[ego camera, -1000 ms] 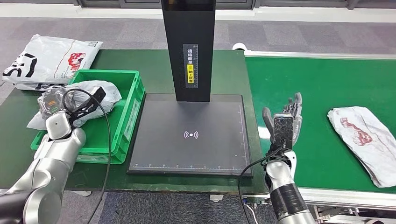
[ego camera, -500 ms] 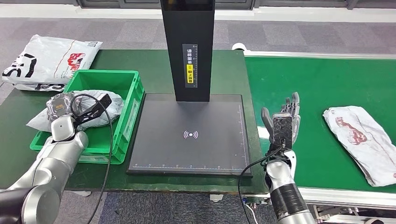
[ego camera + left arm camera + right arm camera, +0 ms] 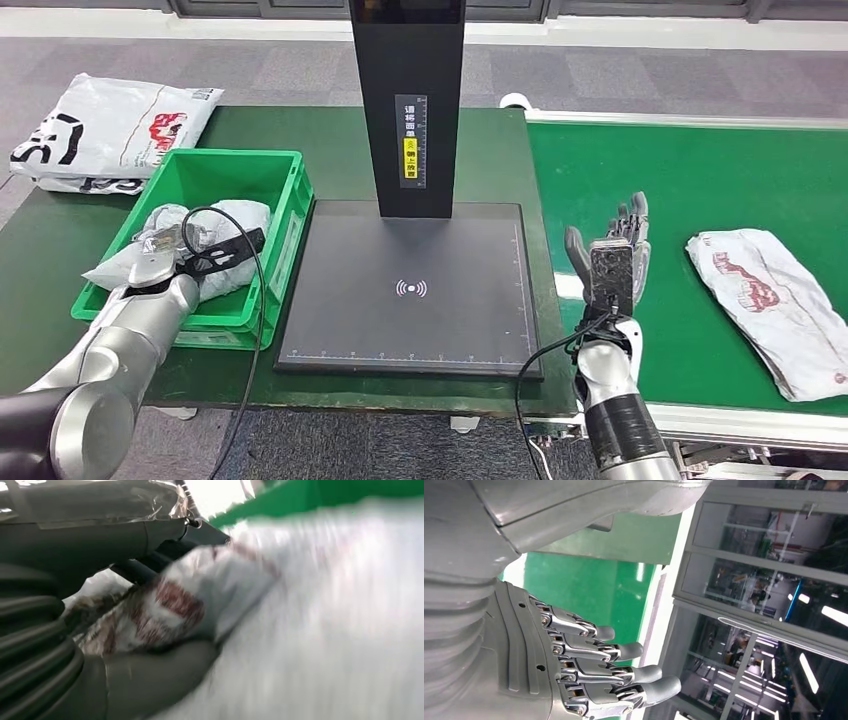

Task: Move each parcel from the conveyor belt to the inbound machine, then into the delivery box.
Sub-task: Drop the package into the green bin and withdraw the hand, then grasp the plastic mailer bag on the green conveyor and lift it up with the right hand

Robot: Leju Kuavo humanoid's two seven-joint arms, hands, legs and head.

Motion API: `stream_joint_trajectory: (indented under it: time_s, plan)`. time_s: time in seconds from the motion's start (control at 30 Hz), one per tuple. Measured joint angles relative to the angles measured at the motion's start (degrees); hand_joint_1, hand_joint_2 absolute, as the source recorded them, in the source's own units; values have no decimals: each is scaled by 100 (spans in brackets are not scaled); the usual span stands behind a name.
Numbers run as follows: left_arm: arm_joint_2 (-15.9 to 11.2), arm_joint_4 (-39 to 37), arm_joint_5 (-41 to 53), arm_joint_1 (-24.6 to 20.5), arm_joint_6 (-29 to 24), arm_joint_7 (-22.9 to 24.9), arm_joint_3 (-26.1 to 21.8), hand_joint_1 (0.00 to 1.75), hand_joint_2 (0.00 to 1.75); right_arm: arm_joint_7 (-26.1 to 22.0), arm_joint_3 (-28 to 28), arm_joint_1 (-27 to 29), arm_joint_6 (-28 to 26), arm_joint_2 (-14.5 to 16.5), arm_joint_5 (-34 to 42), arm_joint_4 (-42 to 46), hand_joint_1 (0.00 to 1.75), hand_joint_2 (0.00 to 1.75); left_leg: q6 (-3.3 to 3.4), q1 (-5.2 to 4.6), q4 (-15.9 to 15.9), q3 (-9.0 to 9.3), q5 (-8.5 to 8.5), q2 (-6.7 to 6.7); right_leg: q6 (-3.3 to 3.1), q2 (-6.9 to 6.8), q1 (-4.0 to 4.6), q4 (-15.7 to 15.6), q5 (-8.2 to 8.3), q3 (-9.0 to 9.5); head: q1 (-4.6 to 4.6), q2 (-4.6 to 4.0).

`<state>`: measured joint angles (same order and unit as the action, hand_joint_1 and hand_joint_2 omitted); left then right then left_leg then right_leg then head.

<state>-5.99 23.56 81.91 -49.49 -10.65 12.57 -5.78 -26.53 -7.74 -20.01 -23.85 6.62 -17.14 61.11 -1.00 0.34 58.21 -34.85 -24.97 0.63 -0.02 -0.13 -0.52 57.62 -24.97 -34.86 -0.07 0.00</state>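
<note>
Parcel now lower inside green bin

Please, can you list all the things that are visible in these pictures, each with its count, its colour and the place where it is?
parcel in the crate: one, white, crumpled, low inside the green crate.
parcel on the belt: one, white with red print, lying flat at the right.
parcel on the table: one, white with black and red print, at the far left corner.
green crate: one, on the table left of the machine.
inbound machine: one, black plate with a black post at its back, mid-table.
conveyor belt: one, green, right side.
table: one, dark green.
left hand: opens around the parcel in the crate.
right hand: held upright at the belt's near edge, fingers apart, holding nothing.
</note>
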Motion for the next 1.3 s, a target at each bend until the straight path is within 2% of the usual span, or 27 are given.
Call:
stream_joint_trajectory:
  time_s: [0.03, 0.07, 0.13, 0.17, 0.2, 0.23, 0.33, 0.47, 0.63, 0.7, 0.77, 0.9, 0.97, 1.13, 1.3]
  plan:
    - [33, 47, -350, 10, -506, -196, -48, 0, 0, 27, 23, 34, 3, -1, -10, 52, 0, 175, 1, 0, 1, -4, 2, -5, 1, -6, 1, 0, 1, -1, 0, 0]
    - [67, 133, -884, 20, -1108, -580, -152, 0, 0, 52, 39, 63, 3, -2, -16, 101, 0, 175, 2, 2, 2, -9, 4, -10, 1, -11, 2, 0, 1, -1, 1, 0]
    - [138, 422, -2568, 38, -2249, -1907, -494, 0, 0, 77, 71, 91, -1, -5, -26, 158, 0, 175, 2, 3, 2, -15, 5, -13, 3, -15, 3, 0, 2, -3, 1, 0]
    - [166, 584, -3417, 38, -2557, -2570, -650, 0, 0, 86, 83, 93, -9, -5, -35, 168, 0, 175, 2, 3, 2, -15, 4, -10, 4, -13, 2, 0, 3, -4, 1, 0]
    - [193, 743, -4151, 34, -2680, -3093, -752, 0, 0, 97, 96, 93, -18, -5, -55, 175, 0, 175, 2, 1, 2, -13, 4, -7, 4, -10, 0, 0, 4, -5, 1, 0]
    - [215, 875, -4579, 27, -2674, -3335, -792, 0, 0, 109, 104, 91, -26, -4, -80, 186, 0, 175, 2, 0, 2, -12, 4, -4, 5, -7, -1, 0, 4, -5, 1, 0]
    - [269, 1066, -4692, 15, -2678, -3366, -805, 0, 0, 130, 135, 75, -30, -5, -144, 210, 0, 175, 1, -2, 3, -10, 4, -6, 5, -7, 1, 0, 4, -6, 0, 0]
    - [379, 1157, -4189, 26, -2866, -3310, -805, 0, 175, 61, 146, 20, -31, -4, -143, 193, 0, 175, -1, 0, 2, -11, 8, -15, 5, -17, 3, 0, 4, -4, 0, 0]
    - [580, 1378, -3706, 58, -2879, -3213, -781, 0, 175, -22, 146, -39, -70, -4, -79, 116, 0, 175, -1, -1, 3, -11, 9, -9, 6, -13, 0, 0, 8, -4, 0, 0]
    - [647, 1442, -3819, 74, -2721, -3215, -736, 0, 175, -24, 146, -41, -106, -4, -65, 93, 0, 175, -1, -1, 3, -11, 9, -11, 7, -13, -1, -1, 8, -4, 0, 0]
    - [724, 1505, -4147, 113, -2280, -3290, -666, 0, 175, -21, 145, -43, -142, -5, -54, 79, 0, 175, -1, -1, 3, -12, 9, -13, 7, -15, -1, -1, 7, -5, 0, 0]
    - [984, 1663, -5461, 323, -337, -3818, -391, 0, 175, -33, 146, -94, -287, -24, -139, -43, 0, 175, 0, -3, 3, -13, 9, -18, 8, -19, -3, -2, 7, -3, 0, 0]
    - [1135, 1747, -5981, 483, 283, -4035, -175, 0, 175, -58, 145, -148, -344, -40, -197, -160, 0, 175, 1, -4, 3, -15, 9, -22, 8, -21, -5, -2, 7, -2, 0, 0]
    - [1372, 1882, -6574, 707, 871, -4194, 249, 0, 175, -73, 146, -225, -488, -58, -321, -353, 0, 175, 5, -16, 4, -14, 4, -1, 16, -5, -12, -4, 12, -9, 0, 0]
    - [1653, 1903, -6986, 996, 1543, -4348, 729, 0, 175, 13, 146, -239, -981, -133, -691, -697, 0, 175, 8, -17, 3, -18, 7, -29, 16, -30, -8, -6, 8, -5, 0, 0]
